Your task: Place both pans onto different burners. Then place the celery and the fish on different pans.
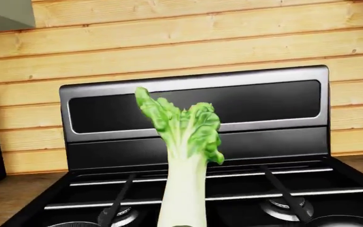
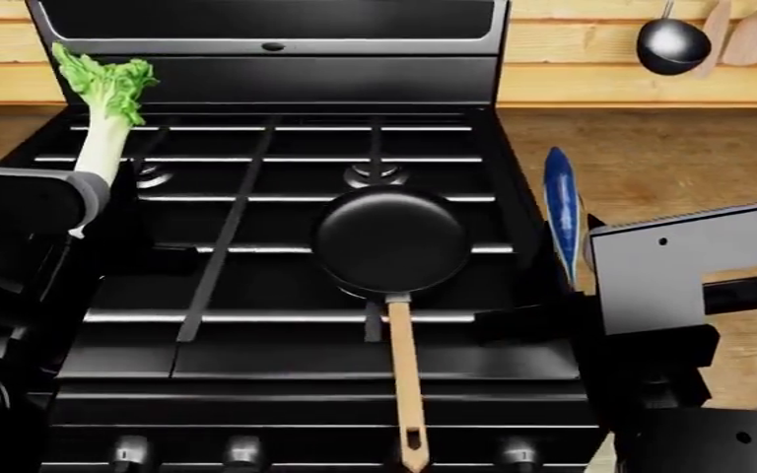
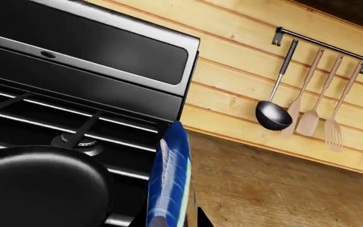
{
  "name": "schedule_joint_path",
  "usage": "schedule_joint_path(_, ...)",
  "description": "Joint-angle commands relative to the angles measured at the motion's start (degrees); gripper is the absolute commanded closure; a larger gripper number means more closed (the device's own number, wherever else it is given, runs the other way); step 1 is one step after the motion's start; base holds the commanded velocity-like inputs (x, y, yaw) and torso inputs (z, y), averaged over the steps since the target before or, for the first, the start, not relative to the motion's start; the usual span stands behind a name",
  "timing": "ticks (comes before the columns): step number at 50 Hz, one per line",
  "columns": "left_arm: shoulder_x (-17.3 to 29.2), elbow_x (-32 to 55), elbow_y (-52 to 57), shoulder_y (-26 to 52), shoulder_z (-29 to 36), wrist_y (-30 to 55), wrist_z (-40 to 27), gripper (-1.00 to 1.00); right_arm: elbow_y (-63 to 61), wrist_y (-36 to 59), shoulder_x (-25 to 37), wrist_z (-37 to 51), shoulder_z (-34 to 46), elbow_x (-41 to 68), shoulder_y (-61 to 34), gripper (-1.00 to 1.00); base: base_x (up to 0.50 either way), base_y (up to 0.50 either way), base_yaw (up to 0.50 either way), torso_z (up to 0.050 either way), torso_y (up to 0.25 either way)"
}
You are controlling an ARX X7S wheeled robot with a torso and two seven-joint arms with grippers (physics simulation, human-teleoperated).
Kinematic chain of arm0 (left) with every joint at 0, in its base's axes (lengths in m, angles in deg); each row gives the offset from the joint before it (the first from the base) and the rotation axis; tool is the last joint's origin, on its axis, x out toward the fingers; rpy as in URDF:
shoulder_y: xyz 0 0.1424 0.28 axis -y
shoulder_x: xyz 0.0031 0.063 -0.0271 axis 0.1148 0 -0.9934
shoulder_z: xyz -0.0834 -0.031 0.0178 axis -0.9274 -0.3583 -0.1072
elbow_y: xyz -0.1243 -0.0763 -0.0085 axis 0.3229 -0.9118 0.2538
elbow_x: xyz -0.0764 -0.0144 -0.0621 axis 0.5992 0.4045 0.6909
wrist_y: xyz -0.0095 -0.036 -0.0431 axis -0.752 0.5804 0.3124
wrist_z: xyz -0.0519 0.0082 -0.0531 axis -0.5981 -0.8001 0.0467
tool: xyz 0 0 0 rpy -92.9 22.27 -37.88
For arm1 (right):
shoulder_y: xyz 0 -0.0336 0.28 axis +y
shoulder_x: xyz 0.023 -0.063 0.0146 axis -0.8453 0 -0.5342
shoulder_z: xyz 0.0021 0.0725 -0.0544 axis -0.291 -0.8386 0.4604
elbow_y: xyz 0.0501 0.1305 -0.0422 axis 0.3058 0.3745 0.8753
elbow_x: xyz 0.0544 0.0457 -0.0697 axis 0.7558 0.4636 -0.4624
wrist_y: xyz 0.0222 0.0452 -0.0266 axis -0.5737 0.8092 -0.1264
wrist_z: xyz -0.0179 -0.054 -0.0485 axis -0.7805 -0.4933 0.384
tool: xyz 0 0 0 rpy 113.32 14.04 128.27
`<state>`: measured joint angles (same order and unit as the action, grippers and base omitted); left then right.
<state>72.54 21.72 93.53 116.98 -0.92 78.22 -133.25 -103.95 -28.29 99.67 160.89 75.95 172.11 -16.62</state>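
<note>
One black pan (image 2: 392,239) with a wooden handle sits on the stove's front grate right of centre; its body also fills the near corner of the right wrist view (image 3: 39,187). The other pan does not clearly show. My left gripper (image 2: 86,219) is shut on the celery (image 2: 105,108) and holds it upright over the stove's left side; its white stalk and green top show in the left wrist view (image 1: 185,156). My right gripper (image 2: 571,276) is shut on the blue fish (image 2: 560,207), held upright beside the stove's right edge, right of the pan (image 3: 168,184).
Two back burners (image 2: 376,175) (image 2: 150,175) lie bare under the grates. A black ladle (image 2: 672,44) and wooden utensils (image 3: 309,120) hang on the plank wall at the right. Wooden counter (image 2: 668,168) flanks the stove. The stove's raised back panel (image 1: 194,109) stands behind.
</note>
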Motion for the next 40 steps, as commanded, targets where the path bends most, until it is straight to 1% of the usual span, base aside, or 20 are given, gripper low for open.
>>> schedule_joint_path(1,0.17,-0.46,-0.21,-0.37,-0.56,-0.19,3.81,1.00,0.04,0.60,-0.20,-0.56,-0.13,-0.42,-0.73,1.00,0.00,0.50,0.00,0.000,0.000)
schedule_joint_path(17,0.23,-0.52,-0.43,-0.27,-0.47,-0.19,3.88,1.00,0.26,0.47,-0.22,-0.63,0.03,-0.24,-1.14,1.00,0.00,0.50,0.00,0.000,0.001)
schedule_joint_path(29,0.06,-0.56,-1.54,0.57,-0.20,0.15,3.95,1.00,2.10,0.14,0.57,-1.94,-0.93,0.25,-2.68,1.00,0.00,0.02,0.00,0.000,0.001)
schedule_joint_path(34,0.05,-0.75,-1.95,0.48,-0.23,0.01,4.15,1.00,2.99,0.63,0.27,-2.09,-0.54,0.50,-3.47,1.00,0.50,0.00,0.00,0.000,0.000)
schedule_joint_path(40,0.00,-1.02,-2.25,0.47,-0.21,-0.14,4.34,1.00,5.93,2.22,-1.16,-4.29,1.31,-0.37,-5.18,1.00,0.00,0.00,0.00,0.000,0.002)
